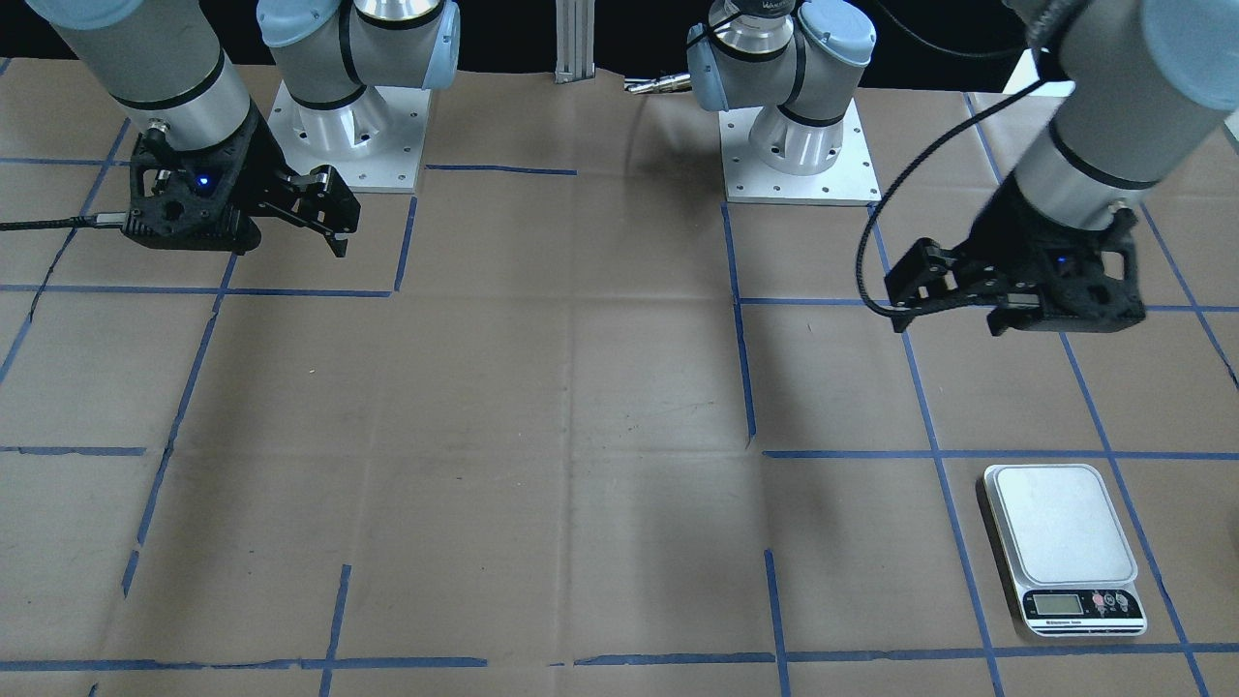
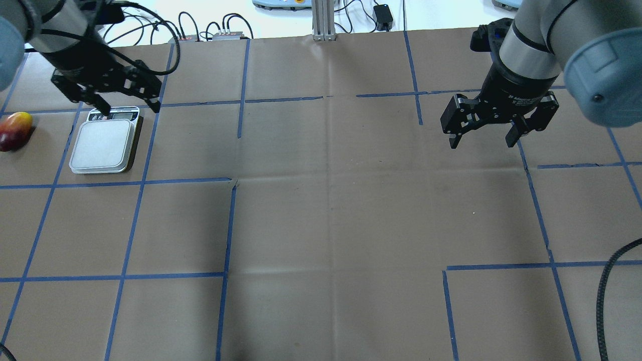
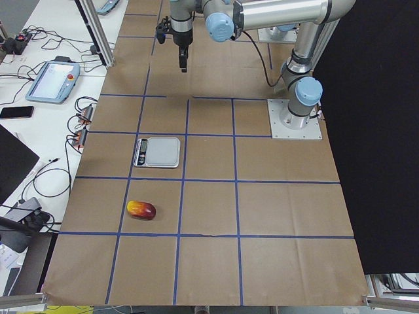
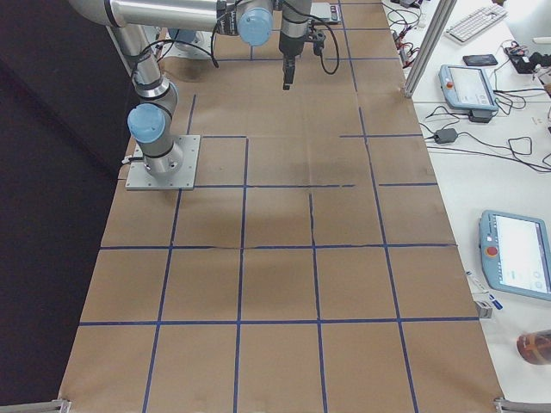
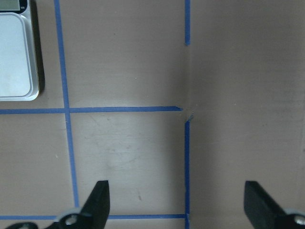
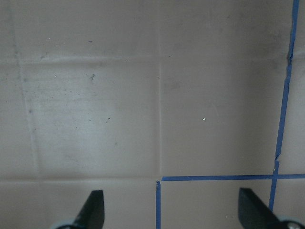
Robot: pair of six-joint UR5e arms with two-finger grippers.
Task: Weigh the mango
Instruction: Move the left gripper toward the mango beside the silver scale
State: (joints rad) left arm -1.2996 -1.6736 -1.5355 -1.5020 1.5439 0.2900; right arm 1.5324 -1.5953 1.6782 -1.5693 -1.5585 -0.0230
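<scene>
I am looking at the left gripper [image 2: 131, 108] hanging with its fingers [image 5: 97, 200] spread wide and gripping nothing. The right gripper [image 2: 481, 143] is hanging the same way, parted and bare, above the table [image 2: 331, 210]. Below the left fingers and off to their outer side, the scale [image 2: 103, 145] is sitting flat. The mango [image 2: 15, 131] is lying on the paper past the scale's far side, apart from it and well away from either gripper. I am judging the job as not yet begun: grasping, lifting and setting the fruit down for a reading are all waiting. The scale's plate is the one holder here, and the mango is not resting on it.
</scene>
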